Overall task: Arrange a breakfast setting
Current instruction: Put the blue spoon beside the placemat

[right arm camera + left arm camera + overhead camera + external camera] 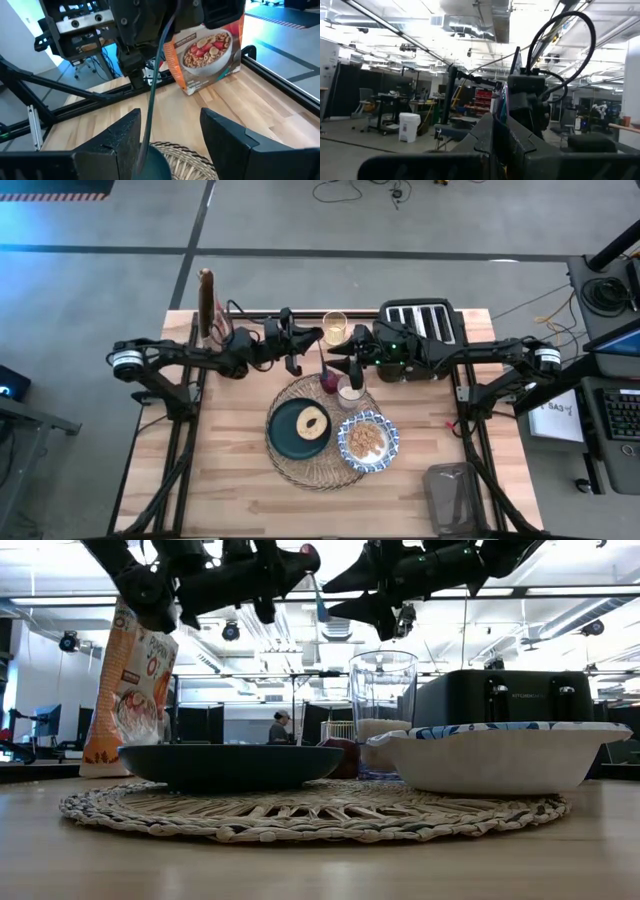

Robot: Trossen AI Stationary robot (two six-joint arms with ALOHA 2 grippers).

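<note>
I judge the setting nearly done; my right gripper (341,363) hangs wide above the glass (350,392); left gripper (312,336), shut; next, retreat cleanly.

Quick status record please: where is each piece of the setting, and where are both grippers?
placemat: table centre
plate: on placemat, holds bread ring
bowl: on placemat edge, beside plate, cereal inside
glass: upright, placemat's far edge
fruit: beside glass
left gripper: raised beyond placemat
right gripper: open, raised, facing left gripper, thin rod between fingers
</note>
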